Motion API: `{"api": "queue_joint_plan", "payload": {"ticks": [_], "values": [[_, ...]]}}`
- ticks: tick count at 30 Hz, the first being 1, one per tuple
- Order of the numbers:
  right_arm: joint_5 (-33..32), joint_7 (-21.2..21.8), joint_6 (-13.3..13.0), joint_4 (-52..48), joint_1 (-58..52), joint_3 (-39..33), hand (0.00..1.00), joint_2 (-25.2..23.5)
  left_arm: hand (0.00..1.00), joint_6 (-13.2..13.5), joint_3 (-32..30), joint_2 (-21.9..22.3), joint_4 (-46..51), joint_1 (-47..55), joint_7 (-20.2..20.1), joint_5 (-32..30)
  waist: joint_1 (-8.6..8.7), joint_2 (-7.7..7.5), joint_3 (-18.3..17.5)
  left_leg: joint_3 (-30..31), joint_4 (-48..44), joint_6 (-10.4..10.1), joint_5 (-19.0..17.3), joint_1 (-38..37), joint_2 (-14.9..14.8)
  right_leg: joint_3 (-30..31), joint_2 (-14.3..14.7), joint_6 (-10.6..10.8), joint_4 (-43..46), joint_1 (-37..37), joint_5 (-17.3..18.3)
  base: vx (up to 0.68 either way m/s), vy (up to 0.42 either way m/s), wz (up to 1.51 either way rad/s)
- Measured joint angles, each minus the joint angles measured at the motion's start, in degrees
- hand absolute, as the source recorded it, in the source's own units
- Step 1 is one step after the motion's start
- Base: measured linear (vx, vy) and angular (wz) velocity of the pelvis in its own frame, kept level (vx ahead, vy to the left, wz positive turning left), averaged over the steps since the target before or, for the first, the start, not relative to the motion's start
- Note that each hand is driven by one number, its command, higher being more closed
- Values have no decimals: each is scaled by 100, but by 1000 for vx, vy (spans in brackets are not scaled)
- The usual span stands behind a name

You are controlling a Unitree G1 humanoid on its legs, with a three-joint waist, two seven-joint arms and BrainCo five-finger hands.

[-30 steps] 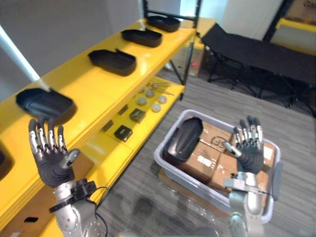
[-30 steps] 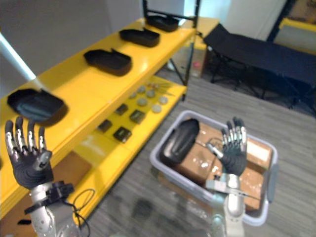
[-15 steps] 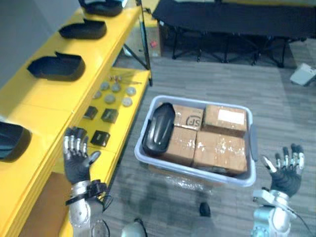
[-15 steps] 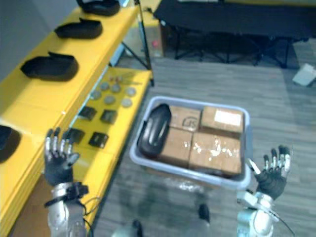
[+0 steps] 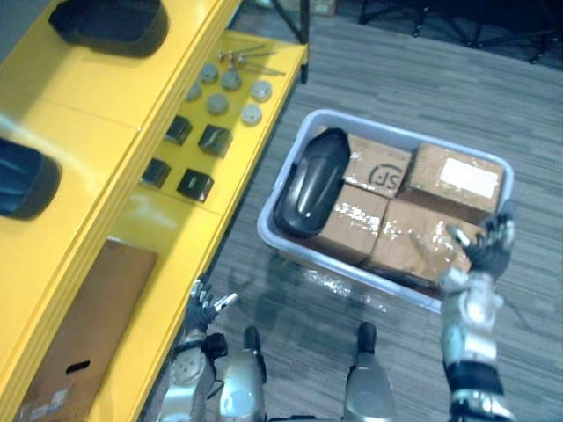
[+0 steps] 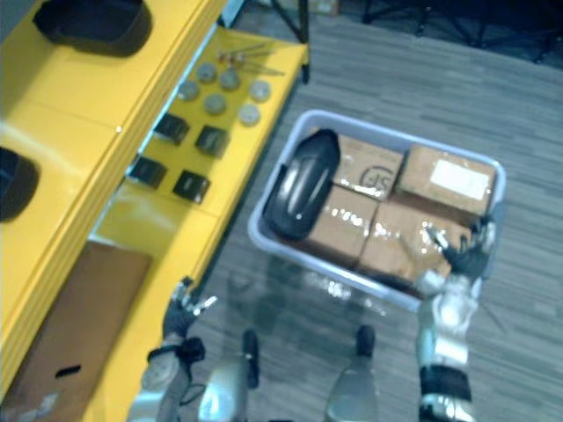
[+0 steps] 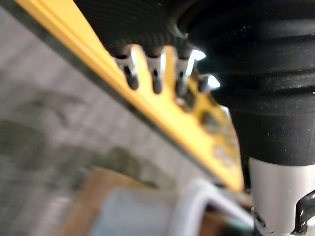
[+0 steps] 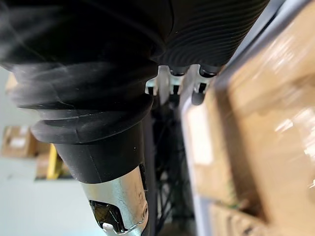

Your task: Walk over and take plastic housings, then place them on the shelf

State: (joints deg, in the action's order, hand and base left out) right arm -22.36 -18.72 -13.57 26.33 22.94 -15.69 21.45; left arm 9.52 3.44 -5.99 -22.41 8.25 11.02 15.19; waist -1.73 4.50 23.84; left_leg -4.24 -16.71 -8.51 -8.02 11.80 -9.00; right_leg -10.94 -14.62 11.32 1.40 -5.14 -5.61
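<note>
Pickup is the step in hand: the black housing [image 5: 312,183] lies at the left end of the bin [image 5: 290,255], untouched. Next we must reach across and grasp it. Our right hand [image 5: 486,251] hovers open at the bin's right side; our left hand [image 5: 204,308] hangs open near the shelf [image 5: 79,132].

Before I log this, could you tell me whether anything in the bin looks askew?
The black plastic housing lies slanted at the left end of the grey bin, leaning on cardboard boxes; nothing looks spilled or damaged.
</note>
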Motion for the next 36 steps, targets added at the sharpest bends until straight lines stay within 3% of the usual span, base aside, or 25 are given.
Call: {"api": "queue_joint_plan", "payload": {"ticks": [3, 6, 12, 18, 26, 28, 36], "values": [[-48, 159, 174, 468, 779, 257, 0, 514, 0, 41, 14, 0, -469, 0, 3, 1, -136, 78, 152, 106, -61, 0, 1, 51, 13, -109, -13, -2, 94, 3, 2, -28, 7, 13], [-47, 342, 360, 597, 1247, 478, 0, 730, 0, 179, 11, 9, -722, 9, 6, 7, -253, 166, 262, 178, -103, 5, 5, 73, 21, -201, -22, -23, 166, 14, 19, -45, 6, 11], [-56, 670, 1180, 1040, 1768, 976, 0, 790, 0, 628, 10, 51, -855, 13, 6, 7, -395, 219, 338, 330, -97, 1, 96, 166, 42, -354, -37, -50, 246, 2, 41, -43, -1, 12], [-146, 892, 1664, 1282, 1956, 1155, 0, 800, 0, 912, 51, 207, -855, 1, 17, 20, -411, 292, 378, 418, 9, 3, 257, 227, 82, -486, -89, -65, 416, -101, 60, -49, -2, 9], [26, 1103, 2040, 1949, 2106, 1368, 0, 847, 0, 938, 471, 210, -839, -51, 128, 115, -426, 364, 411, 459, 81, -5, 391, 245, 117, -541, -144, -85, 560, -188, 106, -51, -5, 3], [153, 1098, 2225, 2246, 2213, 1363, 0, 957, 0, 938, 534, 218, -809, -152, 177, 296, -453, 473, 456, 550, 181, -5, 482, 275, 152, -636, -174, -89, 598, -213, 115, -61, -12, 18], [571, 1057, 2530, 3014, 2854, 1707, 0, 1497, 0, 918, 939, 236, -758, -159, 172, 294, -579, 571, 476, 732, 238, -13, 629, 432, 197, -827, -204, -91, 652, -287, 112, -22, -8, 12]]}}
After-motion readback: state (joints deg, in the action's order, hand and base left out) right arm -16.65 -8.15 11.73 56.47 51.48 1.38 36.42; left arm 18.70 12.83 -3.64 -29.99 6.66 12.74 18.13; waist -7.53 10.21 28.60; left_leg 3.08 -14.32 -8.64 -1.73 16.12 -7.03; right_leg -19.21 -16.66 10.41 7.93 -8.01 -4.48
